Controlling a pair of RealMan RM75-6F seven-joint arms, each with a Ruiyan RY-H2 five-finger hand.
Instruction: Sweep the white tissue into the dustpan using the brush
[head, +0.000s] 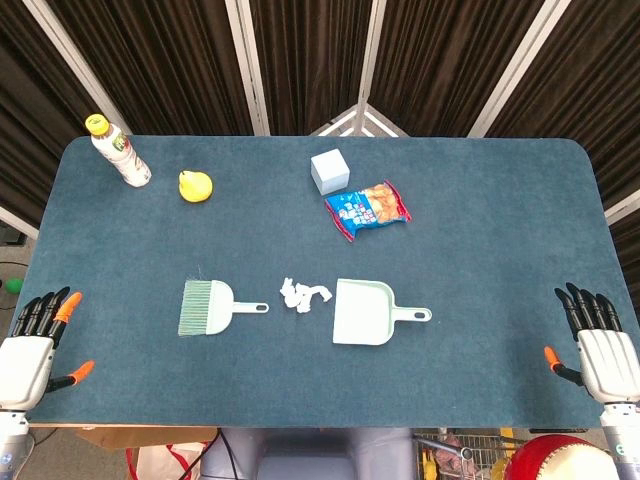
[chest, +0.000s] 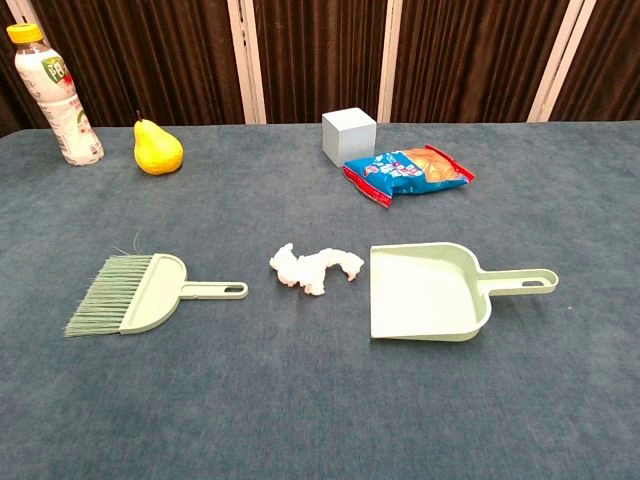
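Your left robot hand (head: 30, 340) sits at the desk's (head: 480, 200) near-left corner, your right robot hand (head: 600, 345) at the near-right corner, both released with fingers apart, holding nothing. The crumpled white tissue (chest: 314, 267) lies mid-desk, between the pale green plastic brush (chest: 140, 293) on its left and the pale green plastic dustpan (chest: 430, 292) just beside it on the right, mouth facing the tissue. Open carpeted surface runs along the near edge and both side edges. Far-left corner: white drink bottle with yellow cap (chest: 52, 88), label unreadable, then a yellow pear (chest: 157, 148). Far edge middle: grey cube (chest: 349, 134), red-and-blue snack bag (chest: 408, 171), print unreadable.
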